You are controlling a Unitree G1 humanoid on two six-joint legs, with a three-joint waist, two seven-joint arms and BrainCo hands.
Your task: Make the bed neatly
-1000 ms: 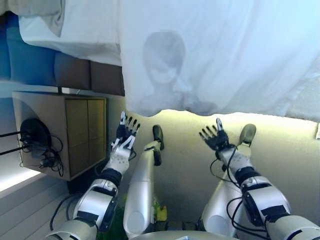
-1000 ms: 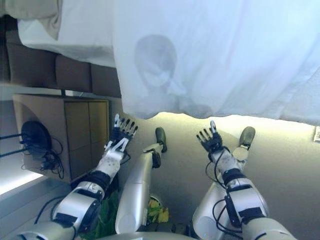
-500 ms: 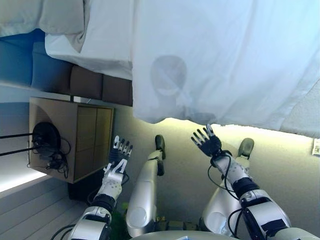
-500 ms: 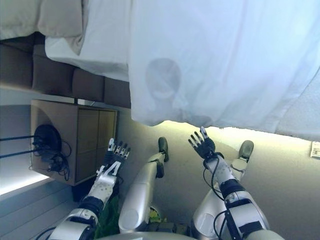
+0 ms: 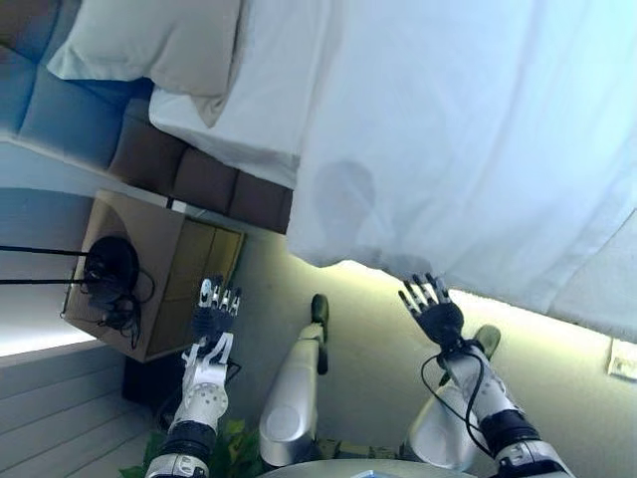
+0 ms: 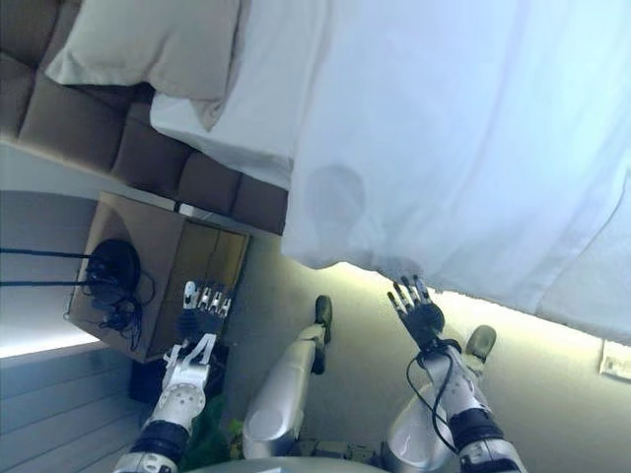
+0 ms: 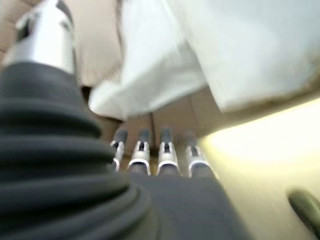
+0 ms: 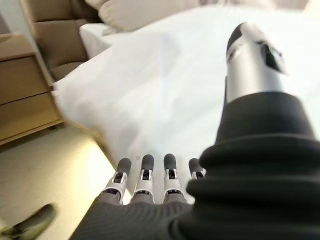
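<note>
Both hands released, fingers straight, holding nothing: right robot hand (image 5: 430, 311) now risen to just under the hanging duvet (image 5: 478, 149) hem, left robot hand (image 5: 212, 311) risen too, beside the nightstand (image 5: 159, 284). Probably reaching for the hem; pillow (image 5: 149, 45) at the headboard.

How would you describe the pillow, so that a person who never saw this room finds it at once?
Start from the bed under the big white duvet and follow it toward the brown padded headboard. The pillow lies there at the bed's head, above the wooden nightstand. It is beige and plump, while the bedding beside it is white and flat.
</note>
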